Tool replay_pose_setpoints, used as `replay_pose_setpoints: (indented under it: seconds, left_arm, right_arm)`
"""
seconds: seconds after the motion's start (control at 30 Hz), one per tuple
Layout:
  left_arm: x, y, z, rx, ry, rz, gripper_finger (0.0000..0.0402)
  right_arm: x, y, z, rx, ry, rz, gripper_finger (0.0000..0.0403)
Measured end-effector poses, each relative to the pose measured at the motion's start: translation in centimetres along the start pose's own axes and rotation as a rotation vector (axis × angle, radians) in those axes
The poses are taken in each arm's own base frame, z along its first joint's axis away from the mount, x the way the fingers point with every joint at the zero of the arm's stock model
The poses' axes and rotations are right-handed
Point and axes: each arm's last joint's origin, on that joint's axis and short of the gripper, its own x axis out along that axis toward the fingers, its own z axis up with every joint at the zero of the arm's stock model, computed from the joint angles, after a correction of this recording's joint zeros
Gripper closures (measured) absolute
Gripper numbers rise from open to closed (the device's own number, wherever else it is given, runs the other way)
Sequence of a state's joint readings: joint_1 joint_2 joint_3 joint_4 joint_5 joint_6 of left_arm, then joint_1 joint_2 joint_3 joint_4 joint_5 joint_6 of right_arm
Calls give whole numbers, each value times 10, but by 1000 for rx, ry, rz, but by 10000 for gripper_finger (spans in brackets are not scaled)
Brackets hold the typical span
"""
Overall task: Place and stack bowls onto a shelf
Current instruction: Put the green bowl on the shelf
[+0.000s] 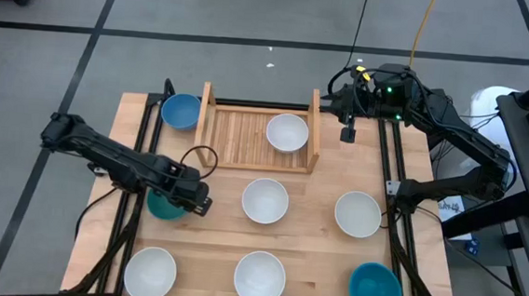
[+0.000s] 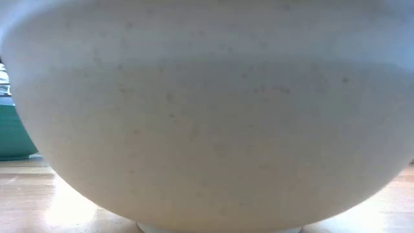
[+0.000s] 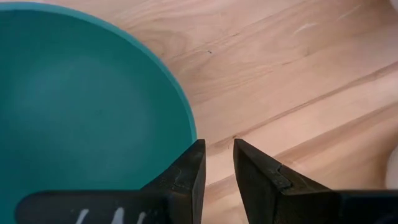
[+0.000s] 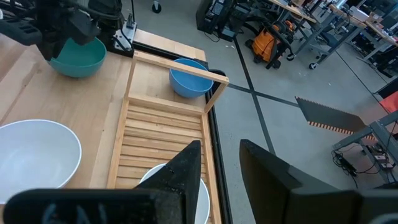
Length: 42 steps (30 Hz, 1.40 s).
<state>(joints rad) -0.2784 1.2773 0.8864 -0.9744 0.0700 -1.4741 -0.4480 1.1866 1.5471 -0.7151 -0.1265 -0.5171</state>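
The shelf (image 1: 247, 136) stands at the table's far middle, with one white bowl (image 1: 287, 132) on its slatted base, also in the right wrist view (image 4: 168, 186). A blue bowl (image 1: 181, 111) sits just left of the shelf. The teal bowl (image 1: 162, 204) rests on the table at the left. My left gripper (image 1: 197, 201) hovers at its right rim (image 3: 186, 118), fingers nearly together, with bare wood in the narrow gap. Several white bowls (image 1: 265, 200) (image 1: 358, 213) (image 1: 150, 273) and a second blue bowl (image 1: 374, 289) rest on the table. My right gripper (image 1: 348, 130) waits right of the shelf. My left gripper comes at the teal bowl from above, slanting down. One fingertip (image 3: 194, 163) stands right at the outside of the bowl's rim (image 3: 190, 132). I cannot tell whether it touches. The rim is not between the fingers, and the bowl rests on the table.
In the low view a white bowl (image 2: 207, 110) fills nearly the whole picture, with the teal bowl (image 2: 14, 133) behind it at the left. Black rails (image 1: 394, 190) run along both sides of the table. The shelf's left half (image 1: 237, 137) is bare slats.
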Motion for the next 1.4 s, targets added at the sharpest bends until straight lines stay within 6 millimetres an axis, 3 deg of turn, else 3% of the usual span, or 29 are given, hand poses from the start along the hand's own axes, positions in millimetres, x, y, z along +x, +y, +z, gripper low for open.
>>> replay_pose_setpoints:
  seconds: [1.4]
  left_arm:
    - [12,5,-1,-46,6,73,314]
  right_arm:
    - [0,0,0,0,0,0,298]
